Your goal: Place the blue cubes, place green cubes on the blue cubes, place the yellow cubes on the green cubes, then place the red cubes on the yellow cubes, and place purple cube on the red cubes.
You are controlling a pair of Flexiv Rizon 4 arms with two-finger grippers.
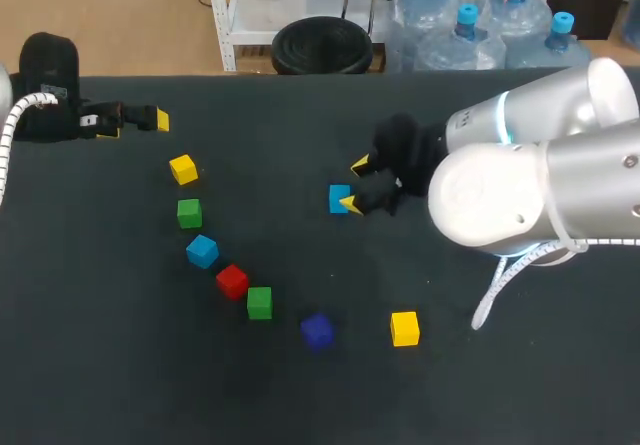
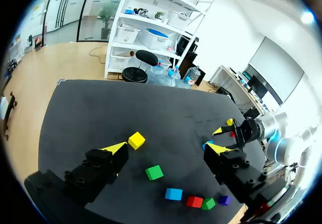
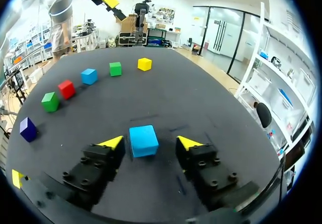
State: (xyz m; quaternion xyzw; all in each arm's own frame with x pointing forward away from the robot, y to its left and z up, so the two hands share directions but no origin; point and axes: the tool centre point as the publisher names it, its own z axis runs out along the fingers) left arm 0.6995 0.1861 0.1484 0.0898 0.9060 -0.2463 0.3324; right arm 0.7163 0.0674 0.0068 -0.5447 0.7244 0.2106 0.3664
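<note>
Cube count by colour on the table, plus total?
blue cubes: 2
green cubes: 2
yellow cubes: 3
red cubes: 2
purple cube: 1
Total: 10

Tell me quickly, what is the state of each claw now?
Left claw: open, holding nothing.
Right claw: open, with a blue cube between its fingers, not gripped.
</note>
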